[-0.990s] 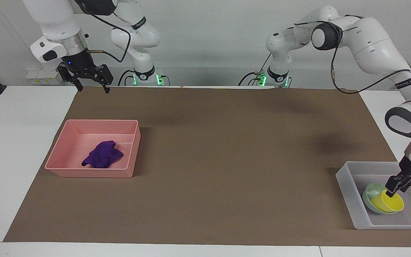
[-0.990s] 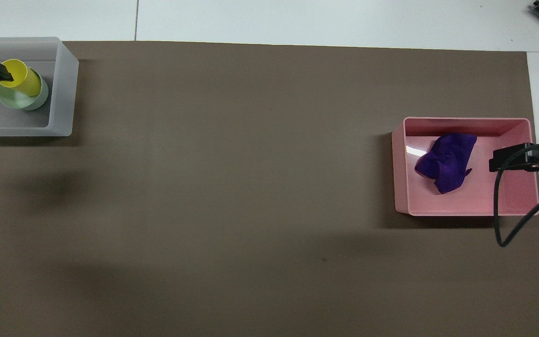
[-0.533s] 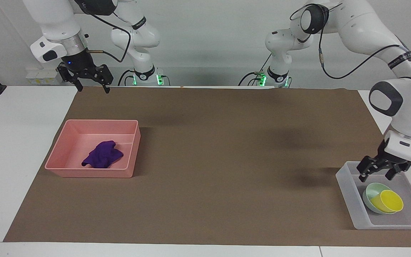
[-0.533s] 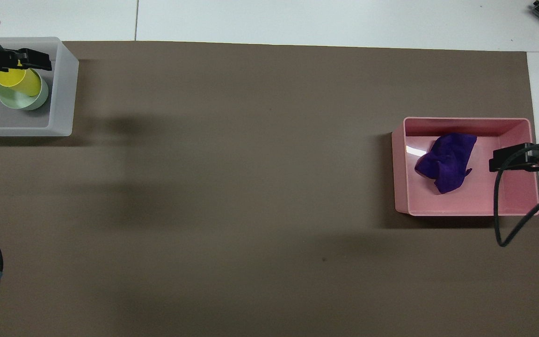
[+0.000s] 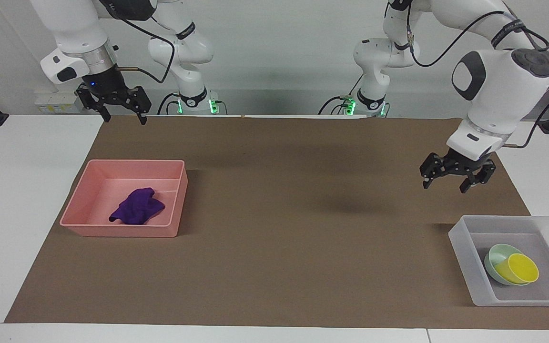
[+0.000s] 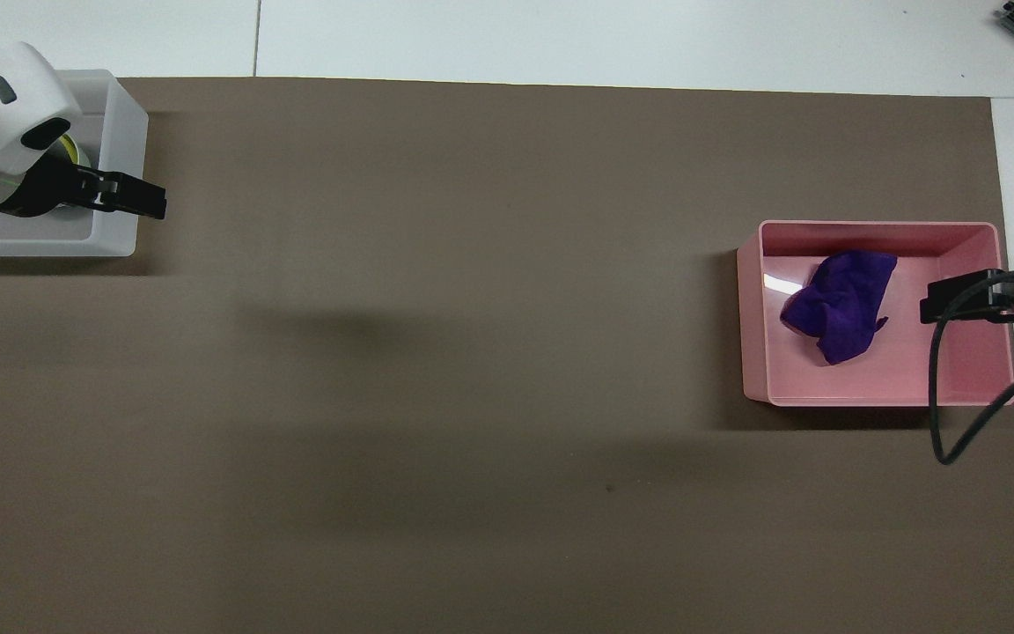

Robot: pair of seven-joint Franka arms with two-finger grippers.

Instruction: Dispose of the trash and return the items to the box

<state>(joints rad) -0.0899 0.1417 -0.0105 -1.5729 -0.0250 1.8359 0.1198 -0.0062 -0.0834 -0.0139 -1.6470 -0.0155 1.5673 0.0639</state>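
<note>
Already the sorting looks finished, judging by where things lie: the small bright yellow plastic cup [image 5: 523,268] sits nested in the shallow pale mint-green round bowl [image 5: 497,258], and both rest inside the rectangular translucent whitish-grey plastic box [image 5: 465,247] at the left arm's end of the brown-covered tabletop [image 5: 303,214]. The bunchy deep-purple cloth rag [image 5: 137,206] lies on the floor of the pink rectangular plastic tray [image 5: 123,231] at the right arm's end, well apart from the box. If the pink tray serves as the trash place, nothing seems left to move; what remains is probably only for the arms to clear away. The left gripper [image 5: 457,180] hangs in the air over bare brown mat, just beside the box on the side toward the pink tray, its fingers spread apart and holding nothing; its arm arches high from its base and bends down at the wrist, so that the gripper points at the mat. In the overhead view its white wrist covers most of the box, hiding the cup and bowl there. The right gripper [image 5: 121,114] waits raised above and clear of the pink tray, fingers likewise open and empty, pointing downward.
</note>
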